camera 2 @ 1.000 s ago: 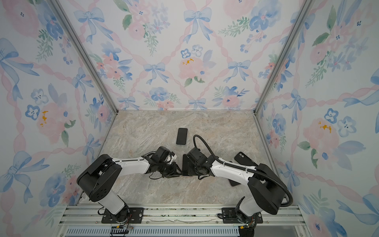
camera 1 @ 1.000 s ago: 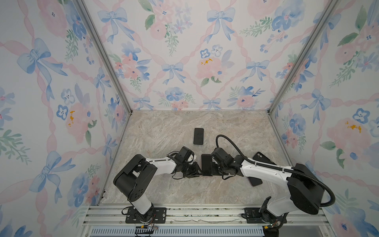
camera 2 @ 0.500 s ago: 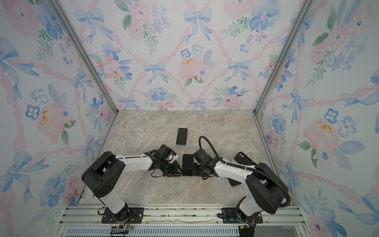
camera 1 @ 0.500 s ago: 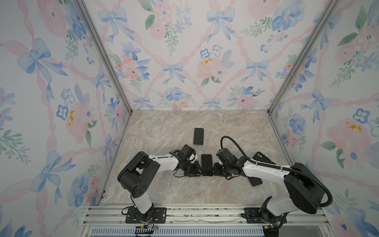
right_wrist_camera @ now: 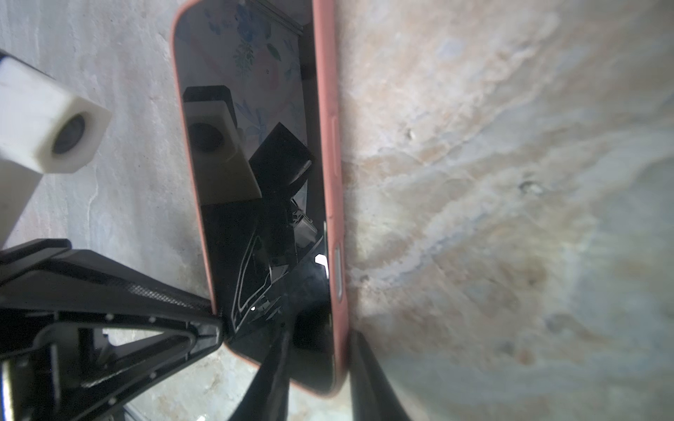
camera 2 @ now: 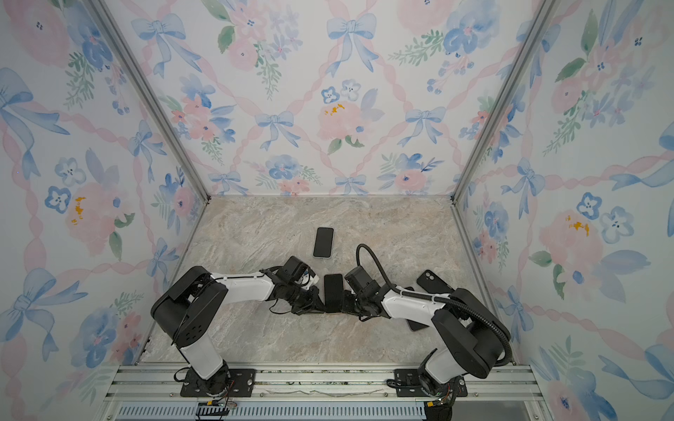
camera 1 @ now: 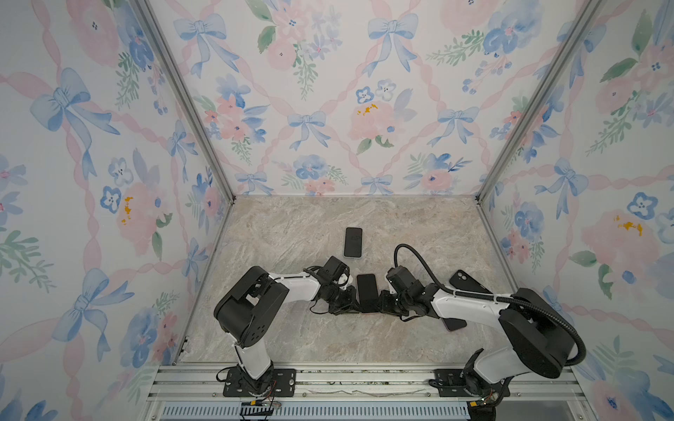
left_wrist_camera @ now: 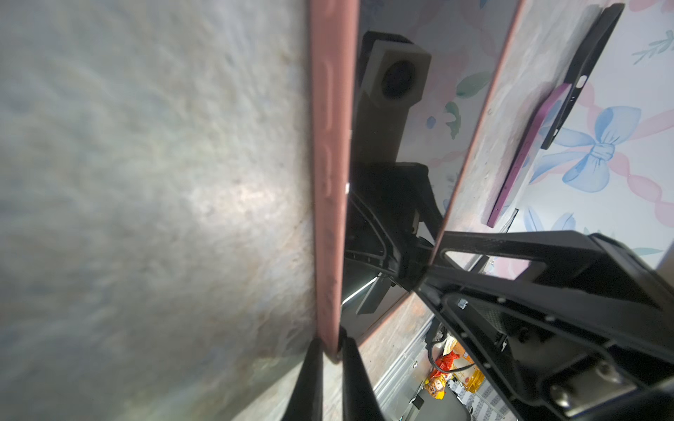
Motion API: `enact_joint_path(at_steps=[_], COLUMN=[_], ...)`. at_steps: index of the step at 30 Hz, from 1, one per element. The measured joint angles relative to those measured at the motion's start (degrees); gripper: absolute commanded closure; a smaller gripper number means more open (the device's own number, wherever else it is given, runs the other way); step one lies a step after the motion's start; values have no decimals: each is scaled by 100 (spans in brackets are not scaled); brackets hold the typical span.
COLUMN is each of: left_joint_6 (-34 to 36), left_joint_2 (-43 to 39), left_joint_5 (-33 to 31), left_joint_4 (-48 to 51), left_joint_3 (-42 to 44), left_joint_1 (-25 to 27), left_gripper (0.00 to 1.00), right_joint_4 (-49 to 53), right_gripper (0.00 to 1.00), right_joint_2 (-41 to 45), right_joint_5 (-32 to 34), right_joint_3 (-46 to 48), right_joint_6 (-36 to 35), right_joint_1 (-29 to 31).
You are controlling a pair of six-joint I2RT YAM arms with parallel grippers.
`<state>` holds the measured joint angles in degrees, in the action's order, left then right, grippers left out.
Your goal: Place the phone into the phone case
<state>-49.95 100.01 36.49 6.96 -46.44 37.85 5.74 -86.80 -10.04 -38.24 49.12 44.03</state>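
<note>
Since the phone (right_wrist_camera: 251, 109) lies inside the pink phone case (left_wrist_camera: 328, 145), flat on the worktop (camera 1: 328, 342) between the two claws, it should handle as one stiff, fairly light slab: slick glass on top, with a softer, grippier rim. The left claw (left_wrist_camera: 331, 350) is pressed together on that rim near a corner. The right claw (right_wrist_camera: 321, 330) straddles the opposite rim, one finger over the screen; whether it clamps I cannot tell. The rubbery long edges look like the safest hold, not the glass.

Right arm (camera 1: 470, 307) hid most of that purple thing (camera 1: 454, 324) in both top views; phone (left_wrist_camera: 437, 91) ran off the left wrist view's edge.
</note>
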Motion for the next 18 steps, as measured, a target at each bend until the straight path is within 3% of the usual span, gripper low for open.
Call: enact_joint_path(at_steps=[3,10,18], left_joint_6=[9,24,236], left_joint_2=[-13,-59,-297], left_joint_5=[2,-48,-472], left_joint_4=[68,107,474], left_joint_3=[-22,-24,-122], left_joint_1=[-2,0,-107], left_gripper=[98,97,70], right_joint_4=[13,33,699], right_gripper=[76,77,55], right_joint_2=[7,46,382], right_joint_5=[85,203,317], right_joint_3=[2,24,-175], right_joint_6=[57,129,-219], right_joint_1=[33,68,-13])
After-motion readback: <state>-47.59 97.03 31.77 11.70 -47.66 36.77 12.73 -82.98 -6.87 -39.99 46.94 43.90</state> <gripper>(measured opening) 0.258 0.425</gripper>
